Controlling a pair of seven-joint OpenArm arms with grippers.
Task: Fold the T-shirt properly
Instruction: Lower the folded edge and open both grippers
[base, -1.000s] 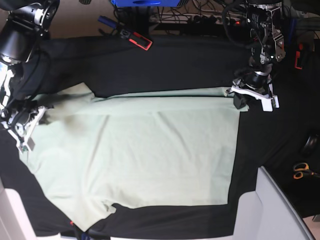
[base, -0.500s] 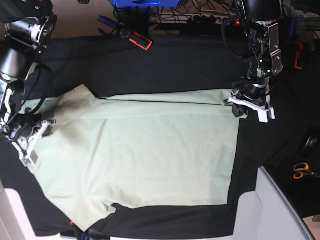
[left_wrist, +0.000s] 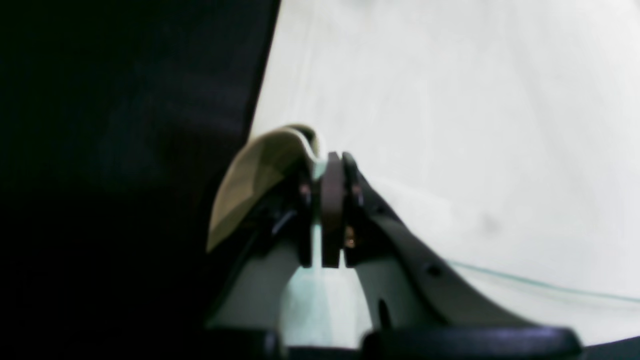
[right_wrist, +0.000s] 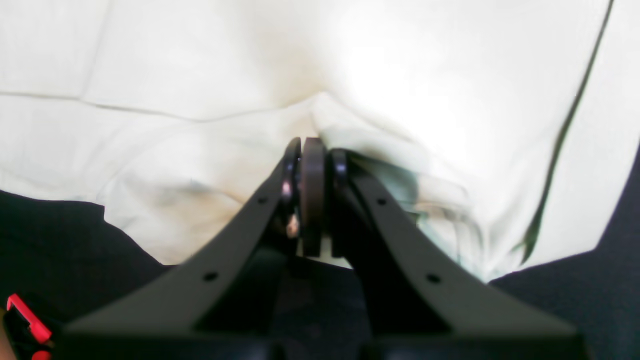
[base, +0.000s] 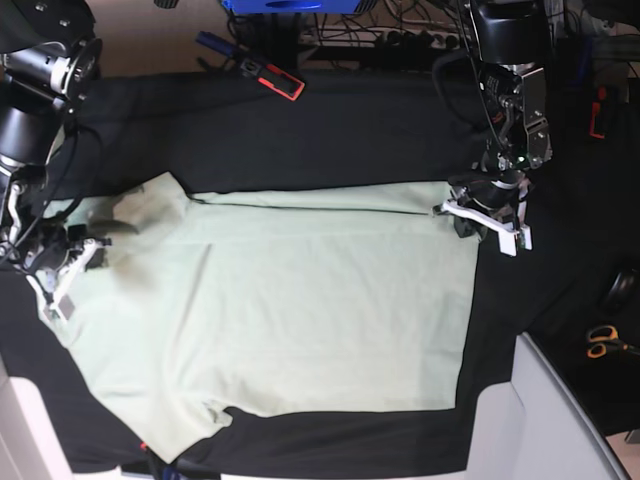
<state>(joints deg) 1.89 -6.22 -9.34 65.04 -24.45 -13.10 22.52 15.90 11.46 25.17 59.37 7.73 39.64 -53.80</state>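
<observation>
The pale mint-green T-shirt (base: 290, 300) lies spread on the black tablecloth (base: 330, 130), with a narrow strip folded over along its far edge. My left gripper (base: 466, 214) is at the shirt's far right corner. In the left wrist view it (left_wrist: 330, 161) is shut on a raised fold of the shirt (left_wrist: 450, 125). My right gripper (base: 66, 272) is at the shirt's left end near the sleeve. In the right wrist view it (right_wrist: 310, 146) is shut on bunched cloth of the shirt (right_wrist: 200, 100). The neck label is not visible.
A red and black tool (base: 273, 77) lies at the table's far edge. Orange-handled scissors (base: 603, 341) lie at the right. A grey-white bin (base: 545, 420) stands at the front right and another (base: 20, 430) at the front left. Cables crowd the back.
Both grippers have moved toward the front of the table with the shirt's far edge in them. The left gripper has also shifted inward. The folded strip has followed.
</observation>
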